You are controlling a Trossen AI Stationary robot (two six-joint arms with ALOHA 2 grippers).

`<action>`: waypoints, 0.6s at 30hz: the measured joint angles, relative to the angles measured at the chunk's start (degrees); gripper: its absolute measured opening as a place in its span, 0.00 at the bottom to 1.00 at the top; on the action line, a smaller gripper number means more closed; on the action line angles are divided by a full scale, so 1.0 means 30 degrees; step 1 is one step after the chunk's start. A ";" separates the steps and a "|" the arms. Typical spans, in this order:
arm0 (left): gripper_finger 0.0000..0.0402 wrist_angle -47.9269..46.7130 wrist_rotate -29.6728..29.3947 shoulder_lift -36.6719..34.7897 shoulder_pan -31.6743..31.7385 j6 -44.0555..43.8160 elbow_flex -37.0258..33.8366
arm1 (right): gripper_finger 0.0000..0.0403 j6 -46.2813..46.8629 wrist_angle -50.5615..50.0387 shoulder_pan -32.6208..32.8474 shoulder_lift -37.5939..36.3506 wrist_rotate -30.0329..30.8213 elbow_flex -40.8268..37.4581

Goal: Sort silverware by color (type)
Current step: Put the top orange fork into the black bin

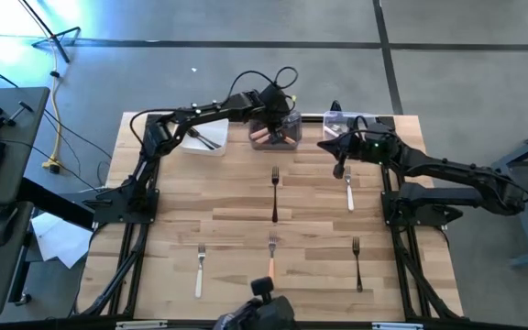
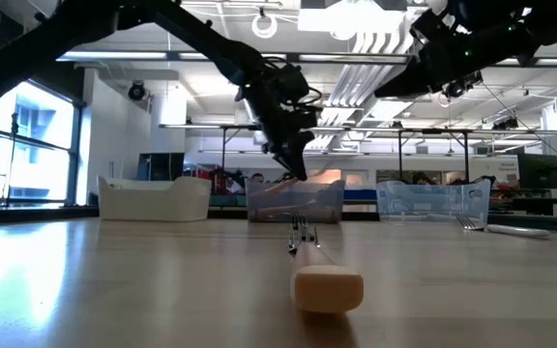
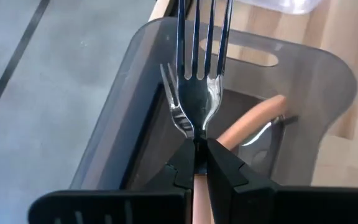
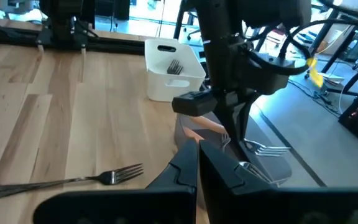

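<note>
My left gripper hangs over the smoky grey bin at the table's far edge, shut on an orange-handled fork whose tines point ahead of the fingers. Another orange-handled fork lies inside that bin. My right gripper is shut on nothing, raised above the table to the right of the grey bin. Loose forks lie flat on the table: a black one, a white one, and nearer the front a white, an orange and a black one. My left gripper pinches the fork's neck, just behind the tine head, between its two fingers. The orange handle runs back between them, so the fork lies along the fingers. The fingers slant down from the table's left. The fork is clear of the bin.
A white bin with forks stands left of the grey bin, and a clear bin stands to its right. All three sit along the table's far edge. The wide middle of the wooden table holds only the scattered forks.
</note>
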 joint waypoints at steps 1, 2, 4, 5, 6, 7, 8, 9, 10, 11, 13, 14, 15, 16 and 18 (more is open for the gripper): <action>0.01 -0.0107 0.0108 0.0025 0.0089 -0.0057 0.0000 | 0.00 0.0035 0.0045 0.0000 -0.0006 0.0000 0.0000; 0.01 -0.0210 0.0303 0.0025 0.0129 -0.0113 0.0000 | 0.00 0.0042 0.0016 0.0000 -0.0006 0.0000 0.0000; 0.01 -0.0242 0.0852 0.0025 0.0196 -0.0028 0.0000 | 0.00 0.0188 0.0002 0.0000 0.0009 0.0000 0.0000; 0.02 -0.0226 0.0894 0.0025 0.0221 0.0003 0.0000 | 0.00 0.0188 0.0002 0.0000 0.0009 0.0000 0.0000; 0.02 -0.0173 0.0894 0.0025 0.0227 0.0002 0.0000 | 0.00 0.0199 0.0002 0.0000 0.0009 0.0000 0.0000; 0.02 -0.0134 0.0894 0.0025 0.0294 -0.0019 0.0000 | 0.00 0.0260 0.0002 0.0000 0.0009 0.0000 0.0000; 0.03 -0.0157 0.0902 0.0025 0.0357 -0.0150 0.0000 | 0.00 0.0323 0.0009 0.0000 0.0009 0.0000 0.0000; 0.03 -0.0234 0.0923 0.0025 0.0417 -0.0206 0.0000 | 0.00 0.0334 0.0003 0.0000 0.0009 0.0000 0.0000; 0.03 -0.0366 0.0969 0.0025 0.0473 -0.0300 0.0000 | 0.00 0.0334 0.0002 0.0000 0.0009 0.0000 0.0000; 0.03 -0.0484 0.0966 0.0025 0.0497 -0.0323 0.0000 | 0.00 0.0338 0.0005 0.0007 0.0009 0.0000 0.0000; 0.03 -0.0572 0.0950 0.0025 0.0506 -0.0310 0.0000 | 0.00 0.0378 0.0002 0.0007 0.0009 0.0000 0.0000; 0.04 -0.0514 0.0945 0.0025 0.0506 -0.0317 0.0000 | 0.00 0.0371 0.0002 0.0007 0.0009 0.0000 0.0000; 0.05 -0.0450 0.0941 0.0025 0.0513 -0.0324 0.0000 | 0.00 0.0378 0.0002 0.0007 0.0009 0.0000 0.0000; 0.06 -0.0393 0.0938 0.0025 0.0506 -0.0350 0.0000 | 0.00 0.0391 0.0002 0.0007 0.0009 0.0000 0.0000; 0.09 -0.0295 0.0938 0.0025 0.0506 -0.0456 0.0000 | 0.00 0.0392 0.0002 0.0007 0.0009 0.0000 0.0000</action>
